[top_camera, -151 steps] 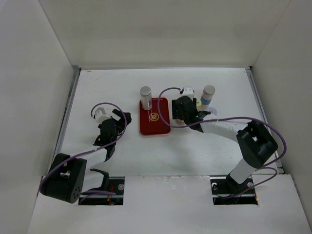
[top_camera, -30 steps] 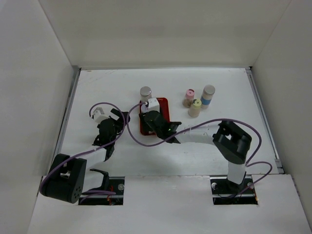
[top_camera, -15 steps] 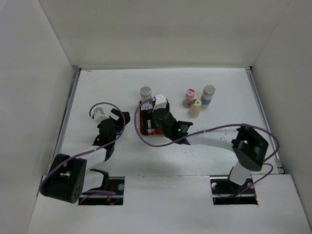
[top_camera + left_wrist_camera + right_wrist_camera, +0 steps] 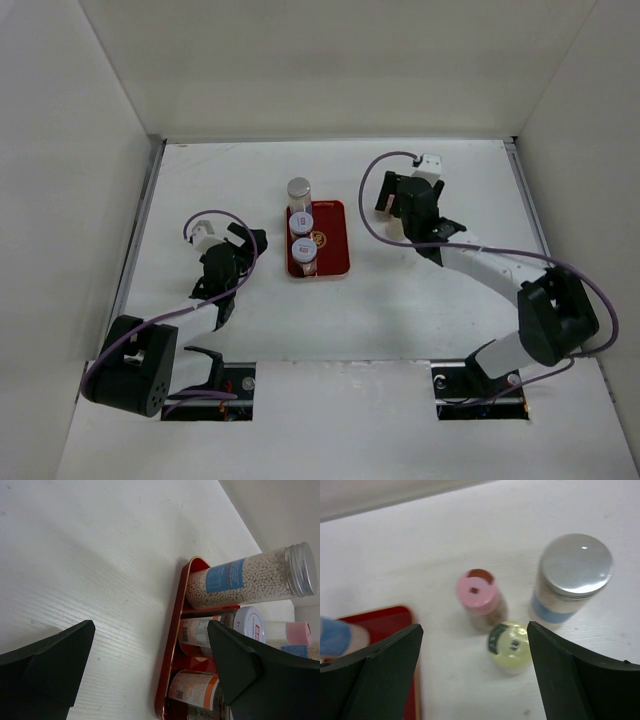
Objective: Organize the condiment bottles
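Six condiment bottles stand upright on their bases, long axes vertical and caps up. Three are on the red tray [image 4: 333,228] near the middle of the table [image 4: 200,180], lined up along the tray's left side. The silver-capped bottle [image 4: 299,190] is at the far end, and the two white-capped bottles with red marks follow it, one [image 4: 302,223] just behind the other [image 4: 303,249]. The left wrist view shows pale beads and a blue label on the silver-capped one.

The other three form a tight cluster on the bare table, to the right of the tray and apart from it. These are the pink-capped bottle [image 4: 477,591], the yellow-capped bottle [image 4: 509,641] just beside it, and the taller grey-capped bottle with a blue band [image 4: 576,565]. Whether any of them touch cannot be told.

The right jaws hang above this cluster, spread wide, holding and touching nothing. The left jaws sit low over the table to the left of the tray, pointing toward it, also wide apart and empty.
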Robot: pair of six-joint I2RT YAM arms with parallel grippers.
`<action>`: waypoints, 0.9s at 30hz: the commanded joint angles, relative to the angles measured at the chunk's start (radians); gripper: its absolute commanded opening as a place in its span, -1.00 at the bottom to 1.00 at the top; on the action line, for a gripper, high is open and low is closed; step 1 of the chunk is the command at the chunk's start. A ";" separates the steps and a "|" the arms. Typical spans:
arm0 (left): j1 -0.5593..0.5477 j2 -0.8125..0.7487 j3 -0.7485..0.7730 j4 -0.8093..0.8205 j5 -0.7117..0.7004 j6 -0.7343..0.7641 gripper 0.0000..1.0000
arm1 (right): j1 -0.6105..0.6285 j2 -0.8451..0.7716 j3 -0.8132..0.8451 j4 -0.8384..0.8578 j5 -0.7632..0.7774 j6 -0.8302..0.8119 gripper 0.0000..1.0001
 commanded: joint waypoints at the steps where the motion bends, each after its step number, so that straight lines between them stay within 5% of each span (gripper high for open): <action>1: -0.005 -0.013 0.001 0.046 -0.005 -0.003 1.00 | -0.047 0.058 0.029 -0.026 0.039 -0.002 0.84; 9: -0.005 -0.002 0.003 0.048 -0.008 -0.003 1.00 | -0.106 0.176 0.063 -0.023 -0.027 0.033 0.68; 14: -0.005 -0.010 0.003 0.048 -0.002 -0.002 1.00 | -0.115 0.184 0.051 0.007 -0.046 0.047 0.06; 17: -0.005 -0.001 0.001 0.048 -0.016 -0.002 1.00 | -0.095 0.127 0.029 -0.003 -0.021 0.037 -0.10; 22: -0.008 0.001 0.006 0.049 -0.008 -0.003 1.00 | 0.011 0.047 0.041 -0.016 -0.024 0.016 -0.11; 27: -0.010 0.016 0.012 0.049 0.005 -0.005 1.00 | 0.083 0.138 0.155 0.050 -0.073 -0.004 -0.10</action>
